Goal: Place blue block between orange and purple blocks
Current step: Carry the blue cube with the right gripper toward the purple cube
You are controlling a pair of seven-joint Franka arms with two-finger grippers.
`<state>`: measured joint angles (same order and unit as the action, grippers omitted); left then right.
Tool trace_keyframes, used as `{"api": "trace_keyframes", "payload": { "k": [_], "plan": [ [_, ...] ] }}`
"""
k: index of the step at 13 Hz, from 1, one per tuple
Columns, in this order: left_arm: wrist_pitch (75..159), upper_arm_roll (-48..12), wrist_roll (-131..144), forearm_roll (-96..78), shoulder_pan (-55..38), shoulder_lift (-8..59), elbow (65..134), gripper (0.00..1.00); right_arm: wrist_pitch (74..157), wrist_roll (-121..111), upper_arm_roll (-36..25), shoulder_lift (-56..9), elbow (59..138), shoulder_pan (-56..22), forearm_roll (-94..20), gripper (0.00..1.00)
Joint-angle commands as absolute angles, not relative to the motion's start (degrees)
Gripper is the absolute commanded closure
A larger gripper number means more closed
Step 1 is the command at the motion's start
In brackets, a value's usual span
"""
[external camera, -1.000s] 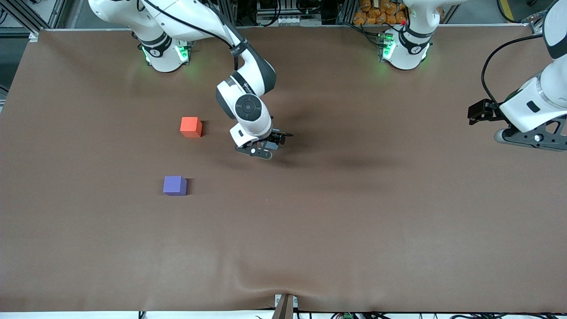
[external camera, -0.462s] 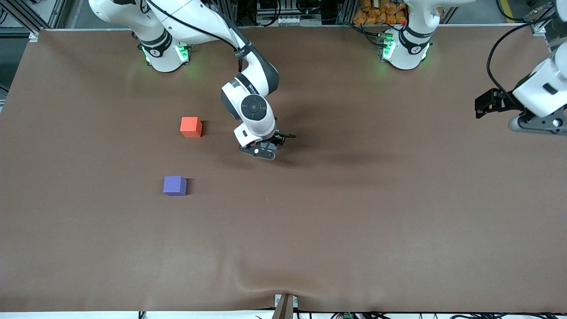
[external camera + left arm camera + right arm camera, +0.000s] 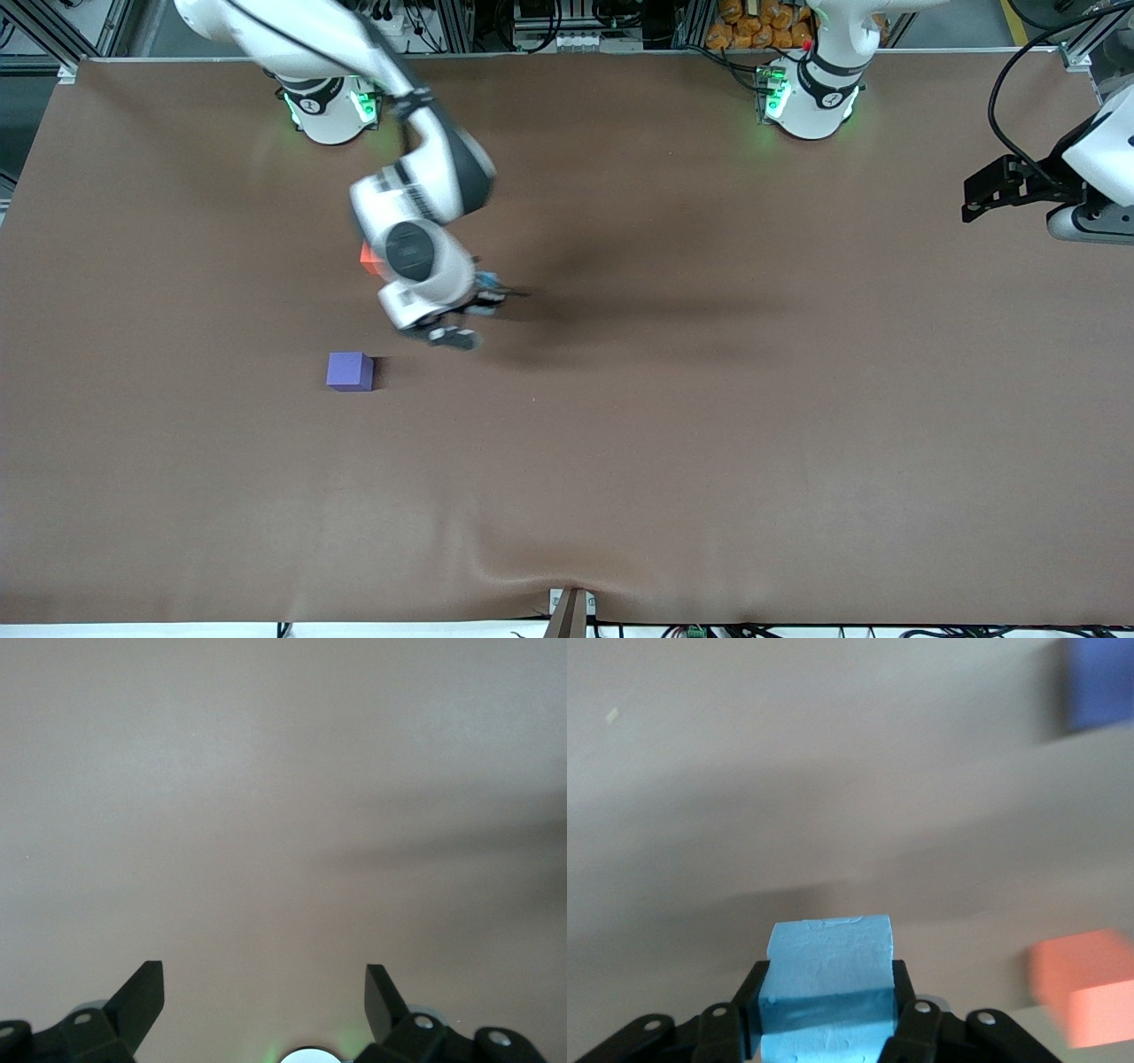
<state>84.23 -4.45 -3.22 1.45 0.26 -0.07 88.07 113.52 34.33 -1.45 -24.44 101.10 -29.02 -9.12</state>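
Note:
My right gripper (image 3: 456, 326) is shut on the sky-blue block (image 3: 827, 985) and holds it above the table, beside the orange block (image 3: 367, 257), which the right arm mostly covers in the front view. The orange block also shows in the right wrist view (image 3: 1085, 988). The purple block (image 3: 349, 371) sits on the table nearer the front camera; it also shows in the right wrist view (image 3: 1099, 682). My left gripper (image 3: 264, 992) is open and empty, held up at the left arm's end of the table (image 3: 1085, 226).
The brown table mat (image 3: 673, 425) has a raised wrinkle near its front edge at the middle (image 3: 523, 558). The arm bases (image 3: 330, 111) stand along the back edge.
My right gripper has moved with the blue block toward the right arm's end, to beside the orange and purple blocks. My left arm has risen and drawn back toward its end.

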Motion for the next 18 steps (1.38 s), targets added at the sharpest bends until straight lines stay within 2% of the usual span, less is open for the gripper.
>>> {"api": "trace_keyframes", "payload": {
  "k": [1,3,9,13,18],
  "plan": [
    [83.41,-5.45,-2.63,0.97,0.97,-1.05,88.33,0.00,109.52,23.41,-0.18,-20.84,104.40,-20.42,-8.70,1.00],
    [85.15,-5.45,-3.60,0.53,1.05,-0.27,87.89,0.00,110.73,22.68,-0.18,-20.92,107.12,-17.41,-8.88,1.00],
    [86.22,-6.77,-3.16,3.77,-0.09,0.79,87.80,0.00,126.71,20.30,-0.26,-21.18,118.72,-15.56,-8.79,1.00],
    [86.48,-6.33,-3.25,3.51,0.26,1.05,87.89,0.00,127.79,14.87,-0.35,-21.36,119.35,-12.05,-8.70,1.00],
    [86.75,-6.33,-3.16,3.34,1.14,1.40,87.89,0.00,132.71,14.77,-0.26,-21.53,121.90,-11.95,-8.70,1.00]
  ]
}}
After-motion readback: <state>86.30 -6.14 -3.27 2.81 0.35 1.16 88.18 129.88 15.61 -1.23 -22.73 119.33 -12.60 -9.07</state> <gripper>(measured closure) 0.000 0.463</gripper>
